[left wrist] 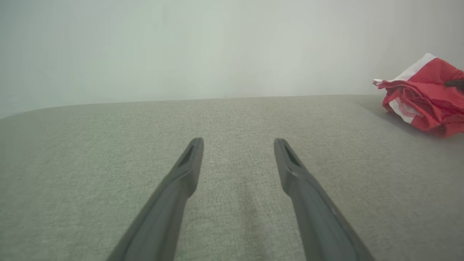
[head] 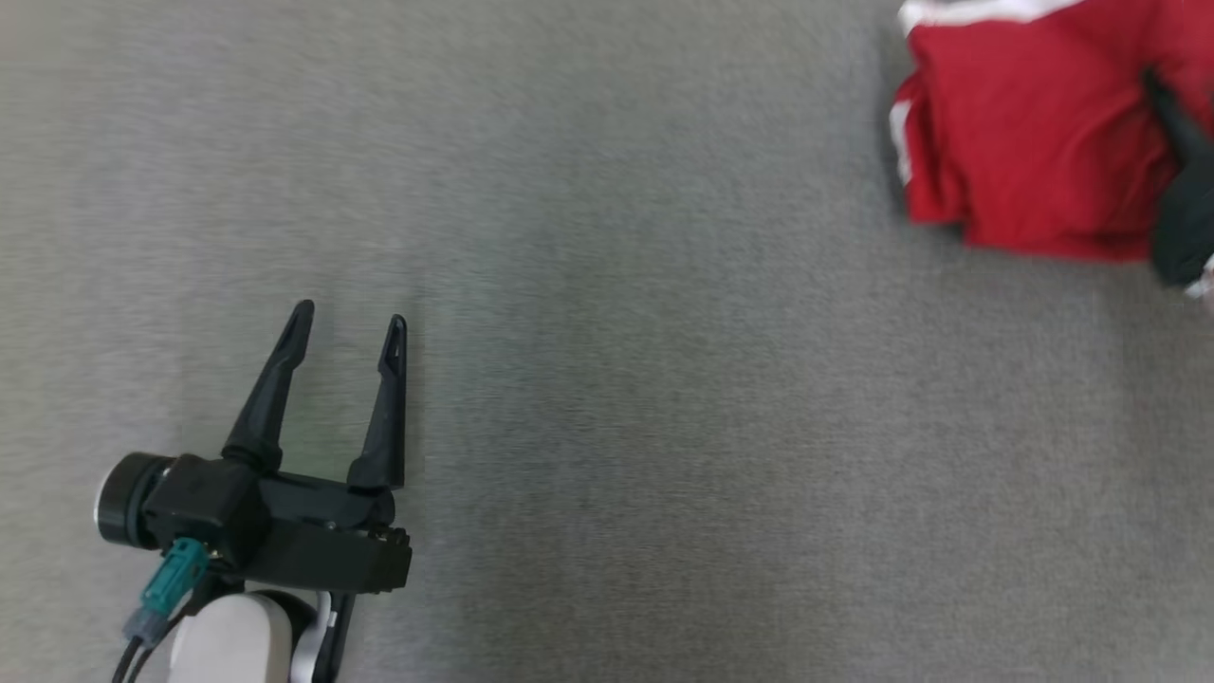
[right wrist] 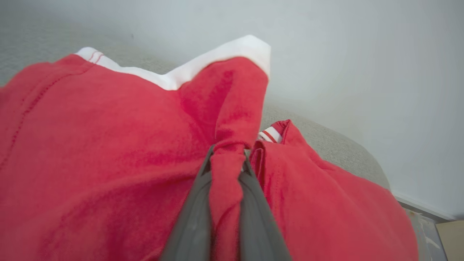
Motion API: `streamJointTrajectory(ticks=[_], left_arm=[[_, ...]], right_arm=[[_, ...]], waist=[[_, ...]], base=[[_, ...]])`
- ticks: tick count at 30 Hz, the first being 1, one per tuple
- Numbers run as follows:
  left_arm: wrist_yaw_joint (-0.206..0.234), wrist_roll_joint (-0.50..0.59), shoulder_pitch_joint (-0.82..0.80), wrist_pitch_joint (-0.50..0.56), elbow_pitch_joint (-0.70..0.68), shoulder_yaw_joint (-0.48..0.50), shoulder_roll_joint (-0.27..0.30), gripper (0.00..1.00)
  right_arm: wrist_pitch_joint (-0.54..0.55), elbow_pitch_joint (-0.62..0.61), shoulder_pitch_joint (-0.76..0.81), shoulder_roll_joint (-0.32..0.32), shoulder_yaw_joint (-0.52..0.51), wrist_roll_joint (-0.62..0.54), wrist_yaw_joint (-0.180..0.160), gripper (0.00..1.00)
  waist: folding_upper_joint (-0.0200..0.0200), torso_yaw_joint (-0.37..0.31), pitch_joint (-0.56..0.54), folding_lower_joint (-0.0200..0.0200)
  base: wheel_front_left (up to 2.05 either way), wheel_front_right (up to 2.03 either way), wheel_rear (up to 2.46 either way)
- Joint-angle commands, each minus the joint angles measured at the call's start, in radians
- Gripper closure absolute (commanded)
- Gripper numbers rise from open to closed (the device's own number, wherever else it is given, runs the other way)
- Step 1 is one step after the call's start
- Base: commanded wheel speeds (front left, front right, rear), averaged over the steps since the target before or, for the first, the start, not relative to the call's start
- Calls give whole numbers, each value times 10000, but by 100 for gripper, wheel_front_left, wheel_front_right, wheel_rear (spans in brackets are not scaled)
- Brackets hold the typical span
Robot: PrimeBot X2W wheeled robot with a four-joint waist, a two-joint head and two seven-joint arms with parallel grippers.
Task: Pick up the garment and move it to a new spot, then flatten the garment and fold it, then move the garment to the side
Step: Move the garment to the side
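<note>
The garment (head: 1024,142) is red with white trim and lies bunched at the top right of the grey fabric surface (head: 645,398). My right gripper (right wrist: 226,159) is shut on a pinched ridge of the garment (right wrist: 108,163), which bulges up between its two fingers. In the head view a dark finger (head: 1171,119) of that gripper reaches into the red cloth at the right edge. My left gripper (head: 351,327) stands open at the lower left, far from the garment, with nothing between its fingers. From the left wrist the garment (left wrist: 424,98) sits crumpled at the far right, and the left gripper (left wrist: 238,143) points across bare fabric.
A pale wall (left wrist: 217,47) rises behind the grey surface (left wrist: 232,152). In the right wrist view the surface's rounded edge (right wrist: 362,156) falls off to a floor strip at the lower right.
</note>
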Motion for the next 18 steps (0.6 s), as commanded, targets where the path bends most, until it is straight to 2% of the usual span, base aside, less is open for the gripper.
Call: streamJointTrajectory(ticks=[1, 7, 13, 18], left_arm=[[-46, 64, -164, 3, -57, 12, 102, 0], [-27, 151, -368, 3, -416, -48, 409, 0], [-33, 180, -399, 3, -1004, -204, 652, 0], [-35, 173, -275, 3, -1309, -305, 716, 0]], right_arm=[[52, -107, -231, -165, 22, 154, -25, 100], [788, -788, -1073, -1366, 434, 780, -25, 100], [1699, -1322, -1672, -2639, 945, 1407, -25, 100], [1940, -1248, -2137, -3133, 1254, 1616, -25, 100]], waist=[[-2, -949, 968, -3], [-2, -1443, 1599, -3], [-2, -1623, 1810, -3], [-2, -1581, 1854, -3]], base=[[0, 0, 0], [0, 0, 0], [0, 0, 0], [0, 0, 0]])
